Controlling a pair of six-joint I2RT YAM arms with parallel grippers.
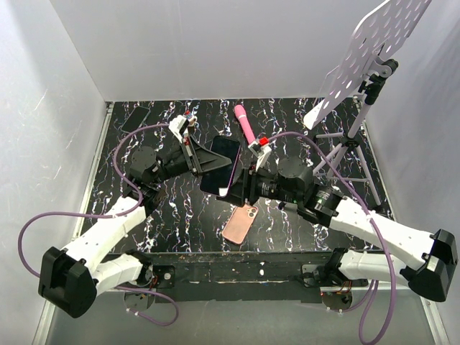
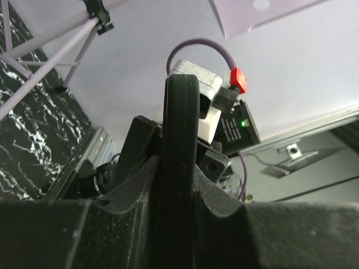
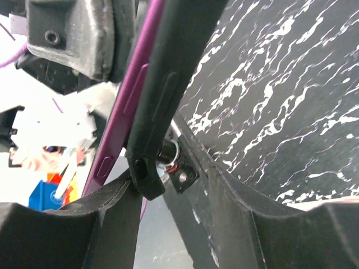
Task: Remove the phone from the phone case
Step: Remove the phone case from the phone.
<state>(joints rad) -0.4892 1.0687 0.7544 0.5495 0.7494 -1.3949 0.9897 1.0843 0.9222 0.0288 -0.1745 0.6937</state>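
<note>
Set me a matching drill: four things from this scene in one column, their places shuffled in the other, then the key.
Things
1. the phone
2. pink wand
3. spare black phone
4. perforated white panel

Places
A. mounted on a tripod at the right
B. flat on the table, at its far-left corner
C. off the table, gripped by the left end effector
D. lying on the table near the far wall, about mid-width

Pairs: 1-C, 2-D, 3-B, 4-A
</note>
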